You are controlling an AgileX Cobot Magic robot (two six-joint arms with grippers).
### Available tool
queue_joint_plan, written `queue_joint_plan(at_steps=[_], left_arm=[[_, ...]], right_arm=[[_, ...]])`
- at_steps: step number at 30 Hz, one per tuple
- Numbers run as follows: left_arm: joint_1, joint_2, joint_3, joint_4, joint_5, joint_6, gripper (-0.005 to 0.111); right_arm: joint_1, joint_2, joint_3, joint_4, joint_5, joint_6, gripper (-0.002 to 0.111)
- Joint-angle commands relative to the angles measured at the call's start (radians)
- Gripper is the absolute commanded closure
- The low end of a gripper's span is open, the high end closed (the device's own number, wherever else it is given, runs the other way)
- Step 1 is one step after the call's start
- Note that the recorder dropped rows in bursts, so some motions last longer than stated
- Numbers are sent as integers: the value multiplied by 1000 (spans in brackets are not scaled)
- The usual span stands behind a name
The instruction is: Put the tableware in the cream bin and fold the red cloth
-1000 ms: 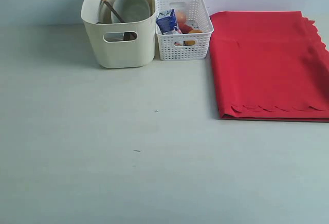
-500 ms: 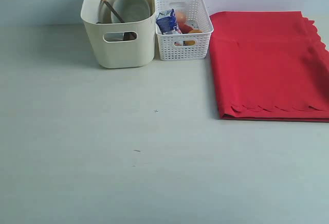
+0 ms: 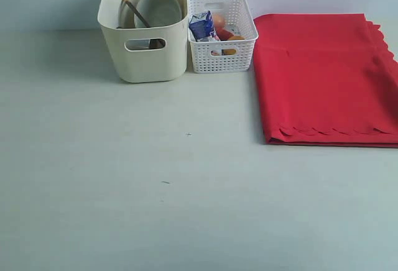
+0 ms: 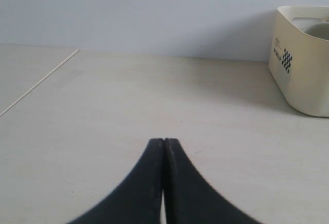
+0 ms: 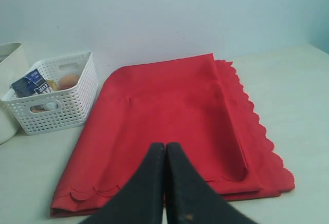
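Observation:
The cream bin (image 3: 144, 59) stands at the back left of the table and holds the pale bowl (image 3: 159, 9), dark chopsticks (image 3: 136, 12) and other tableware glimpsed through its handle cut-out. The red cloth (image 3: 323, 75) lies folded flat at the right, scalloped edges along its near and right sides. No arm shows in the exterior view. My left gripper (image 4: 163, 141) is shut and empty above bare table, with the cream bin (image 4: 303, 59) well off to one side. My right gripper (image 5: 165, 145) is shut and empty, held in front of the red cloth (image 5: 169, 111).
A white lattice basket (image 3: 221, 35) with a blue milk carton (image 3: 201, 25) and other food stands between the bin and the cloth; it also shows in the right wrist view as the basket (image 5: 54, 100). A wall runs behind the table.

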Motion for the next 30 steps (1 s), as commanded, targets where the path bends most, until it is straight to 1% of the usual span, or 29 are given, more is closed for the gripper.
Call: queue_joint_plan(at_steps=[1,11,16,18,30], left_arm=[[2,-5,1,-5,-6,-8,106],[2,-5,1,-5,-6,-8,106],[2,-5,1,-5,-6,-8,106],[2,-5,1,-5,-6,-8,106],[2,-5,1,-1,-6,-8,106]], right_arm=[[4,-3,4,-12,-19,-10,108],[4,-12,4,-12,-19,-10,108],[4,-128,4,-12,11,-8,108],[4,-128,4,-12,35,-8,108],[4,-128,4,-12,37,-8,108]])
